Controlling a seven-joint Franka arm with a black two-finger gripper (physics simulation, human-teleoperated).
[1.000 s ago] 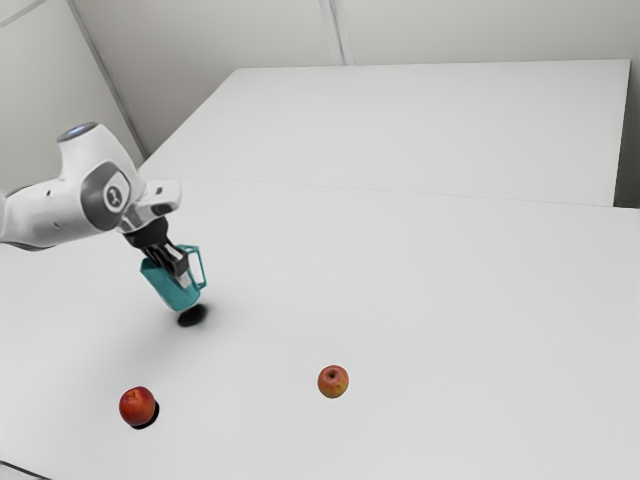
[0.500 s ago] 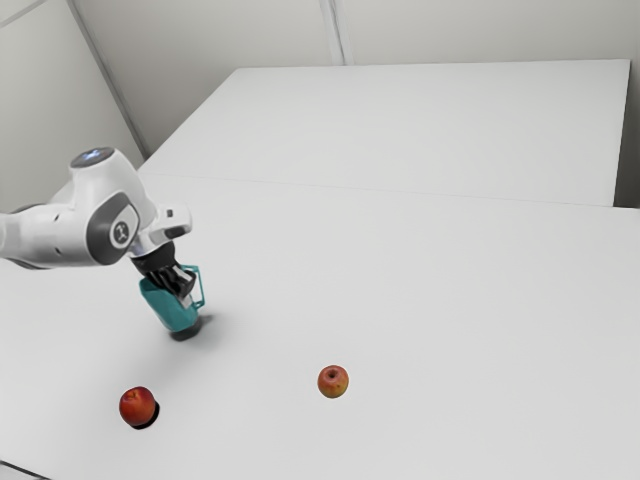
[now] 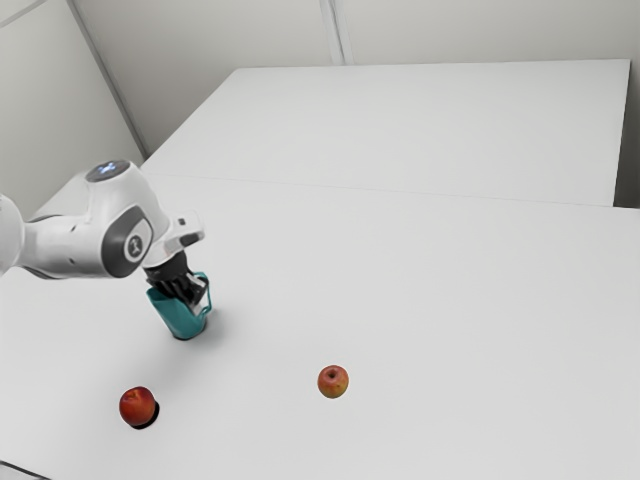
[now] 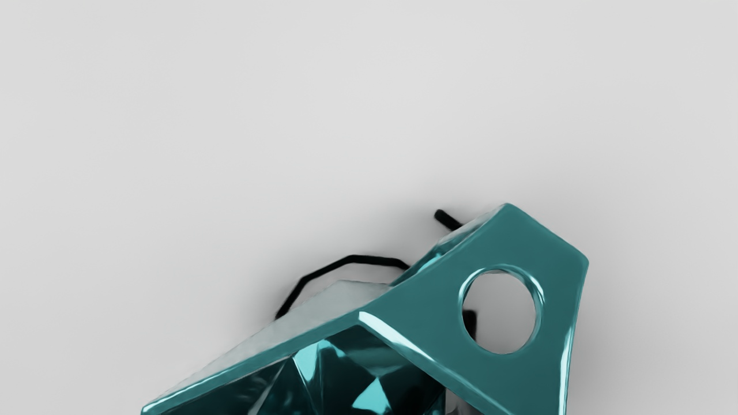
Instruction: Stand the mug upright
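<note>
Exterior view: smooth pale-grey table [image 3: 460, 300], faint seam across; plain off-white walls [image 3: 230, 30]. Round emblem [image 3: 135, 246] on arm, too small to read. Gripper [image 3: 196, 298] pinching teal mug [image 3: 180, 317], tilted, low over tabletop.

Wrist view: mug unlabelled where visible, soft shadow around.

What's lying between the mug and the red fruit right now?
Nothing but bare table lies between the mug and the red fruit; the exterior view shows that stretch.
</note>
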